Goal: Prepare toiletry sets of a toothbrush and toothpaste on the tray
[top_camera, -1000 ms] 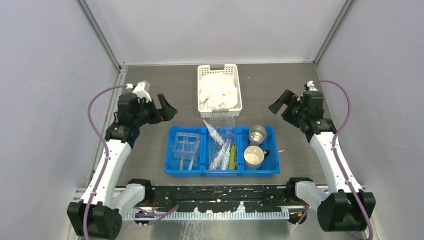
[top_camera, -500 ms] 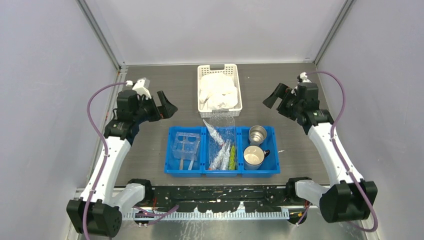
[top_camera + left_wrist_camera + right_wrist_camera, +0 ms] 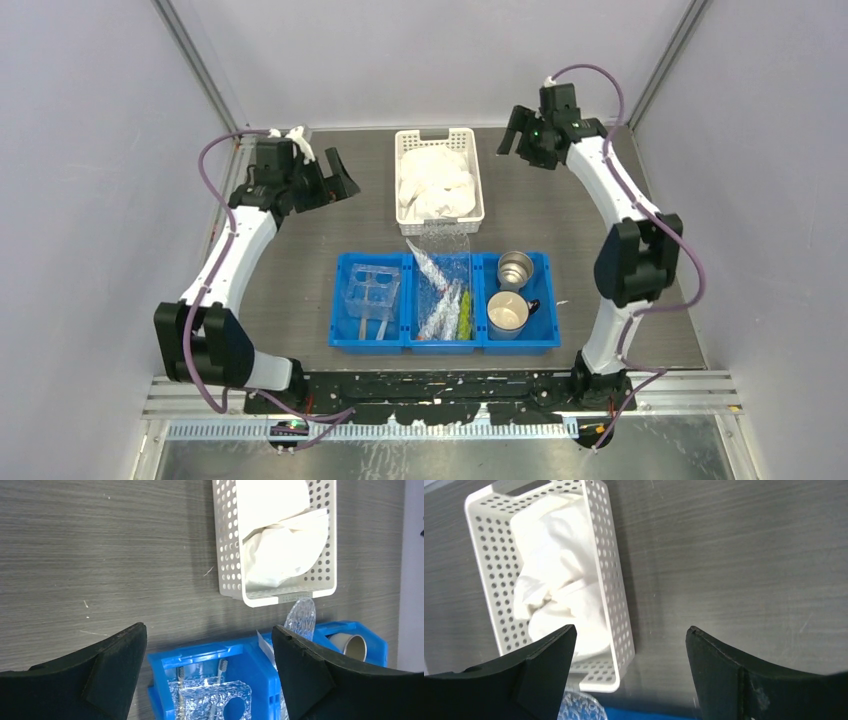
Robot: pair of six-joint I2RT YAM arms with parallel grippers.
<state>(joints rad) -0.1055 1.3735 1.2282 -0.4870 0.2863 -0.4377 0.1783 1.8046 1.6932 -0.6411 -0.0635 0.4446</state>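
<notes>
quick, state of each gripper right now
left gripper: open, holding nothing
right gripper: open, holding nothing

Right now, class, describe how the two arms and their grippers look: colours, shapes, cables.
The left arm and right arm have white links, black joints and a looping purple cable each. The left gripper and right gripper are black, with two broad fingers tapering to blunt tips. A green light glows by the right one.

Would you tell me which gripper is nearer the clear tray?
Left. The left gripper hangs beyond the tray, slightly left; the right gripper is farther, right of the white basket.
</notes>
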